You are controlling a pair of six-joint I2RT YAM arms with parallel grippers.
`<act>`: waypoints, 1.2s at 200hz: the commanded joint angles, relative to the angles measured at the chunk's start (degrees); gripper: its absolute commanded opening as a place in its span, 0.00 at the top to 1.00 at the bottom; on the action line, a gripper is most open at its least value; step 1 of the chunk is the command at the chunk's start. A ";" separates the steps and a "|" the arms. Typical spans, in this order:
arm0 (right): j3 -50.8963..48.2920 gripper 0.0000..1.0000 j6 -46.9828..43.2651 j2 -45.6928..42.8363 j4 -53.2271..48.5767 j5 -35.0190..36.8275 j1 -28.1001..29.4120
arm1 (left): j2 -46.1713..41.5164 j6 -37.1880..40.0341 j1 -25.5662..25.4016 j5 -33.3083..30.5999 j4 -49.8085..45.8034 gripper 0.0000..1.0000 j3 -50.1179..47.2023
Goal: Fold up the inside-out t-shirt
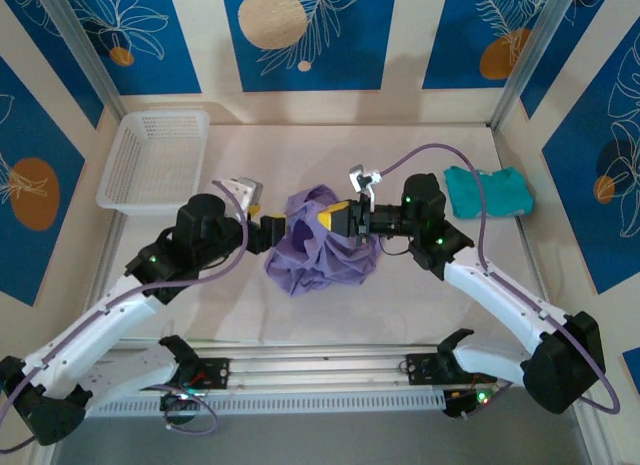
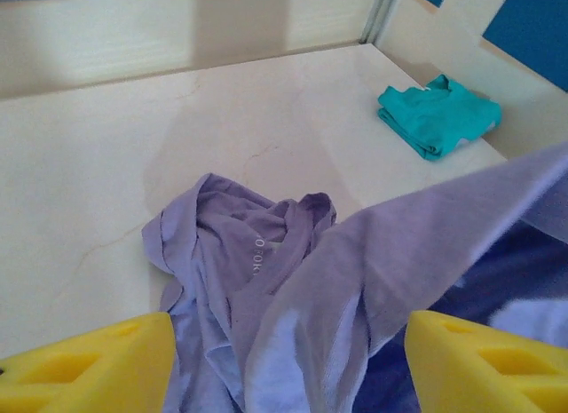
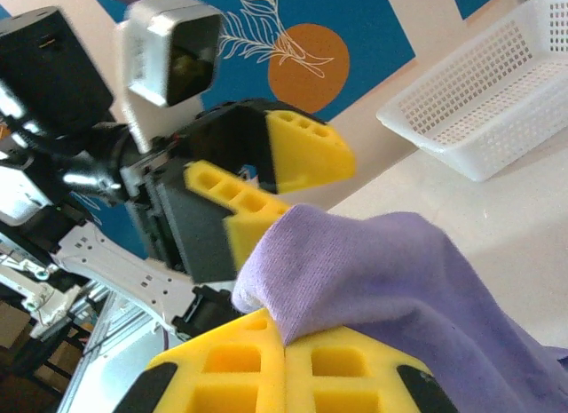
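The inside-out t-shirt [image 1: 315, 247] is a crumpled lavender heap in the middle of the table. My right gripper [image 1: 333, 217] hangs over the top of the heap. In the right wrist view its yellow fingers [image 3: 284, 342] are pressed together on a pinched fold of the t-shirt [image 3: 373, 271], lifted off the table. My left gripper [image 1: 281, 228] is at the heap's left side. Its yellow fingers [image 2: 89, 364] stand wide apart in the left wrist view, with a taut band of the t-shirt [image 2: 293, 289] running between them, ungripped. The left gripper [image 3: 275, 178] faces the right one closely.
A white plastic basket [image 1: 155, 160] stands at the back left. A folded teal garment [image 1: 487, 192] lies at the back right near the frame post, also in the left wrist view [image 2: 437, 117]. Walls close in the table's back and sides.
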 commanded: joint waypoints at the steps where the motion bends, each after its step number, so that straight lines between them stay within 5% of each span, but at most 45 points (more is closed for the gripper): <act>1: 0.62 1.00 2.57 1.22 1.75 -1.14 -0.28 | -0.38 5.80 -2.91 -2.14 -2.79 0.31 1.90; 31: 0.98 1.00 0.99 0.90 0.04 -2.00 -0.44 | 3.24 7.82 -3.32 1.49 -1.21 0.25 2.75; 66: 1.92 1.00 -2.22 -0.16 -4.64 -4.10 -1.56 | 8.02 6.98 -3.34 8.56 1.08 0.31 3.52; 100: 3.36 1.00 -8.95 -1.57 -13.61 -7.22 -4.60 | 9.54 4.80 -2.61 12.33 2.26 0.72 3.87; 130: 3.29 1.00 -9.09 -1.46 -16.02 -9.42 -8.36 | 6.93 -3.59 0.67 31.35 12.10 1.00 -0.27; 147: 4.55 1.00 -8.52 -0.35 -17.79 -7.53 -8.95 | 6.21 -9.94 2.26 40.01 19.45 1.00 -2.66; 176: 8.50 0.86 -7.34 3.07 -24.15 -1.39 -9.24 | 5.57 -18.16 3.02 46.02 30.80 1.00 -5.95; 240: 11.02 0.67 -13.31 -2.22 -39.28 11.33 -8.44 | 6.45 -24.99 4.30 45.20 40.53 1.00 -8.21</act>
